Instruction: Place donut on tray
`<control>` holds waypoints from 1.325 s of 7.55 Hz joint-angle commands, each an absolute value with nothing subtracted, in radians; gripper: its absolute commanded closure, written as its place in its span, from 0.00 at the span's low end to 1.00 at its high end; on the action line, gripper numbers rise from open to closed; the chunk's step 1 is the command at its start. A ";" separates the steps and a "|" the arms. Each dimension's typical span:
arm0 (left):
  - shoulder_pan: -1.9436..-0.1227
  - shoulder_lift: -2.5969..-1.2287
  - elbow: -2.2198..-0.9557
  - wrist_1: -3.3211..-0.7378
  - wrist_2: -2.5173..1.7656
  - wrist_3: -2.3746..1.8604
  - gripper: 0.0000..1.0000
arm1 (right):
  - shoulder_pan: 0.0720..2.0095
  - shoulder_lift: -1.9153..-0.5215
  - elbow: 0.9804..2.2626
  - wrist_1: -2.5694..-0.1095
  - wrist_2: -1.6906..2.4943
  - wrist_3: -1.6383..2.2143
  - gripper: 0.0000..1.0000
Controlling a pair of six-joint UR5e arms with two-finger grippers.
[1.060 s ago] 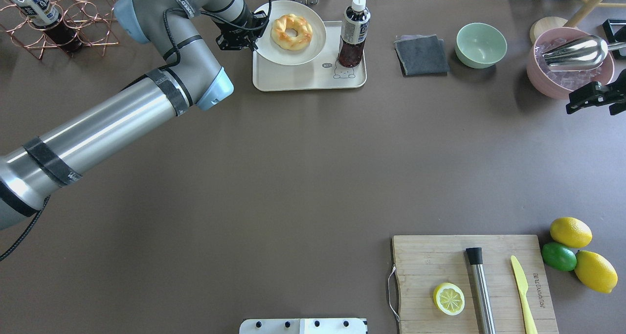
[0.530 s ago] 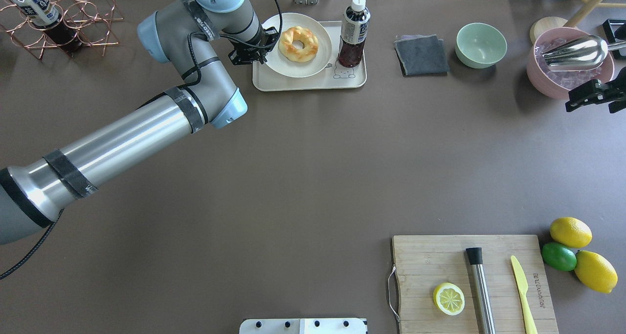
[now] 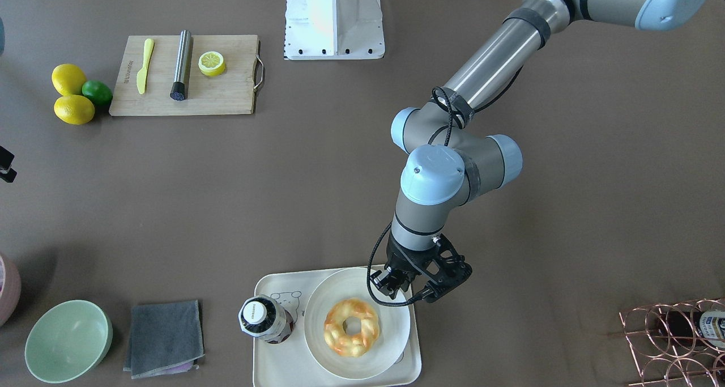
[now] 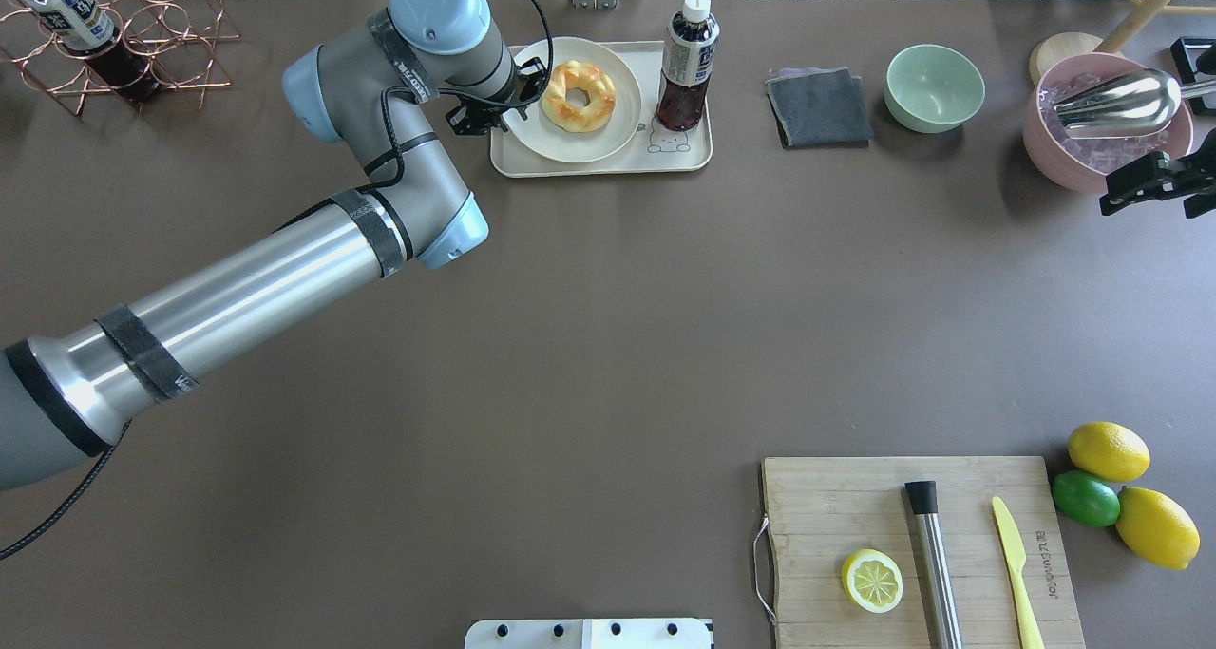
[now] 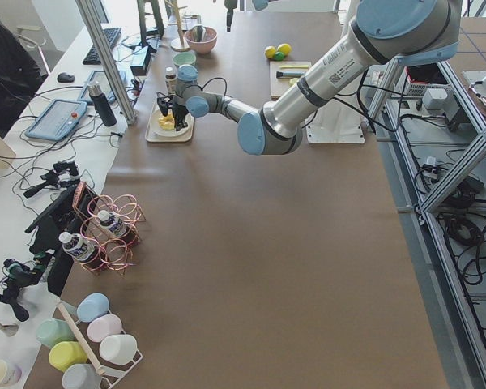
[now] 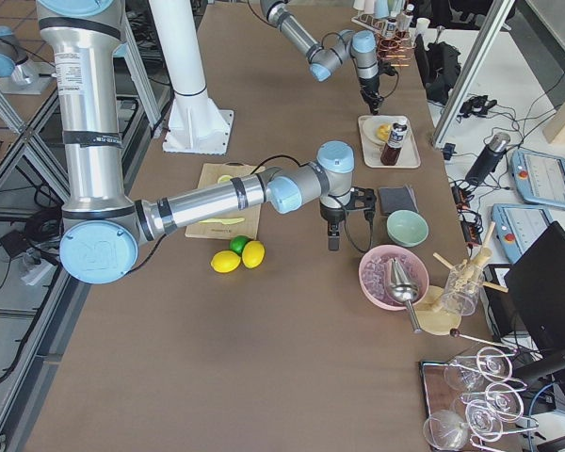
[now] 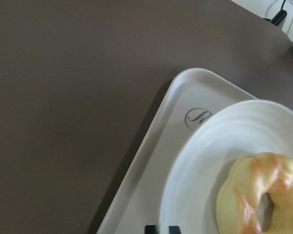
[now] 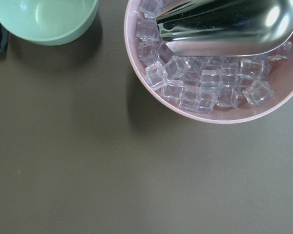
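The donut [image 4: 556, 98] lies flat on a round white plate [image 4: 570, 150], and the plate sits on the tray [image 4: 693, 160]. It fills the tray's half toward the robot's left. The donut's centre hole faces straight up. The braided ring is nearly round, so no long axis can be told. It rests slightly toward the tray's far edge, within the plate's rim.

The left gripper [image 4: 505, 107] is at the tray's left end, where the plate's rim comes nearest the tray's raised edge. In the left wrist view its two dark fingertips [image 7: 150, 229] stand close together astride the plate's rim, one outside it and one inside, letting go of the plate. The same view shows a circled grey letter R [image 7: 198, 118] printed on the tray's floor near a rounded corner, just beside the plate.

A dark bottle [image 4: 686, 65] stands upright on the tray's other half, just beside the plate. A grey cloth [image 4: 819, 107] and a green bowl [image 4: 935, 86] lie on the table beyond the tray's right end.

The right gripper [image 4: 1121, 196] hangs well apart from the tray, far off past its right end. Its jaws are wide apart.
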State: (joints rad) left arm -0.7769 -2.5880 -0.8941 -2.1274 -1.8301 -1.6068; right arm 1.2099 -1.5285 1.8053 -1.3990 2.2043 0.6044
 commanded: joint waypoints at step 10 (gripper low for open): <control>-0.867 -2.026 -1.841 -1.616 -1.950 -1.177 0.02 | 1.483 -1.554 1.610 -1.413 2.256 0.030 0.00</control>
